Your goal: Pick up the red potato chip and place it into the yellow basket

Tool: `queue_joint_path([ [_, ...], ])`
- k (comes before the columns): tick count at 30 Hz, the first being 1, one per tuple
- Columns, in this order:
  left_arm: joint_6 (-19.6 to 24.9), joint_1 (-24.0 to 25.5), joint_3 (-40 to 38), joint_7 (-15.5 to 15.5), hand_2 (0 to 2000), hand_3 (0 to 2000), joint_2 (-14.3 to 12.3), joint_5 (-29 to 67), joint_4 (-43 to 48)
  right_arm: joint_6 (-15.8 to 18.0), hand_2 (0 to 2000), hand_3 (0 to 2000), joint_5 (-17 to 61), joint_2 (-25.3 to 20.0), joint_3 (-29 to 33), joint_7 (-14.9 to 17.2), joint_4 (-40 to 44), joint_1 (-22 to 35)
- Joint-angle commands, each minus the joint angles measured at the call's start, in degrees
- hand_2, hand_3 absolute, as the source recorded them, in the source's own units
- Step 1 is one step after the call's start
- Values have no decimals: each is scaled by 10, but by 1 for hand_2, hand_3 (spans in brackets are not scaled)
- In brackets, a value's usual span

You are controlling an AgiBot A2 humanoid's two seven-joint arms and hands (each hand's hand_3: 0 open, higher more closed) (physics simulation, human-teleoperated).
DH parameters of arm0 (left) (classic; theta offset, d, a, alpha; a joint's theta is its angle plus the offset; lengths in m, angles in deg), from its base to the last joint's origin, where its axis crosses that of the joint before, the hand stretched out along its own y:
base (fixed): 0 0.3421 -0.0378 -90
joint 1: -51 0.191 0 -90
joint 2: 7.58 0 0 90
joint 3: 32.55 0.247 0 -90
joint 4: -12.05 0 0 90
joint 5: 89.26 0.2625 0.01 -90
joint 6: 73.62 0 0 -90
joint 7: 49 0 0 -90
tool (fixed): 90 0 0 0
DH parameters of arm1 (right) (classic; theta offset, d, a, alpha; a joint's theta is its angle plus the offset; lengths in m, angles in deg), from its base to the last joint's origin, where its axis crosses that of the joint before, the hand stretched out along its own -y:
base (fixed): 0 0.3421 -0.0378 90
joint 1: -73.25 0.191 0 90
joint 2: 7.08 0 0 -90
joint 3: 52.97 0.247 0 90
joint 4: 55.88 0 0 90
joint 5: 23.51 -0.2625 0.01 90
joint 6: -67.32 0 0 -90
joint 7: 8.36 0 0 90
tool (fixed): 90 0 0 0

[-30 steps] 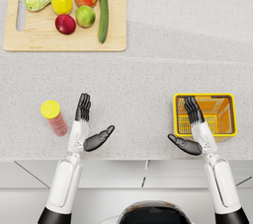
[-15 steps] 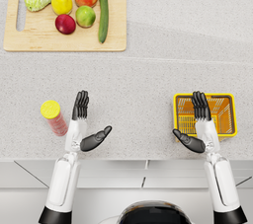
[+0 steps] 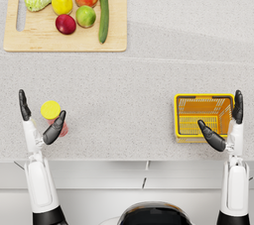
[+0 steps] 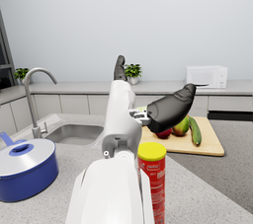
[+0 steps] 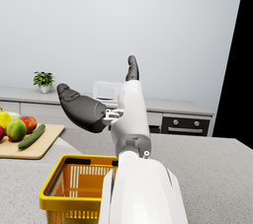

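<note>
From the head view, your left robot hand (image 3: 39,120) is spread, empty, around the red potato chip can (image 3: 53,116) on the near-left table (image 3: 129,85). Your right robot hand (image 3: 225,125) is spread, empty, partly hiding the yellow basket (image 3: 201,99). The left wrist view's forearm covers the can's left edge.

The left hand (image 3: 39,122) covers part of the red chip can (image 3: 53,116) from above. The yellow basket (image 5: 74,188) runs off the right wrist picture's lower edge, partly behind the forearm.
</note>
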Motion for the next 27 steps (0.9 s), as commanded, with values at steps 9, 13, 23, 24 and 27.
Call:
queue_joint_path([
  [9,0,2,46,0,0,0,-11,2,-195,0,0,0,2,-7,-41,0,-14,-24],
  [13,0,-40,68,0,0,0,-15,2,-291,0,0,0,2,-11,-45,0,-37,-19],
  [23,15,-90,69,0,2000,1633,-25,3,-371,0,0,0,2,-19,-61,0,-38,-30],
  [24,10,-87,71,-1,2000,1960,-26,3,-353,0,0,0,2,-20,-64,0,-36,-28],
  [27,32,-65,78,-1,2000,2000,-30,3,-234,0,0,0,2,-23,-75,0,-40,-28],
])
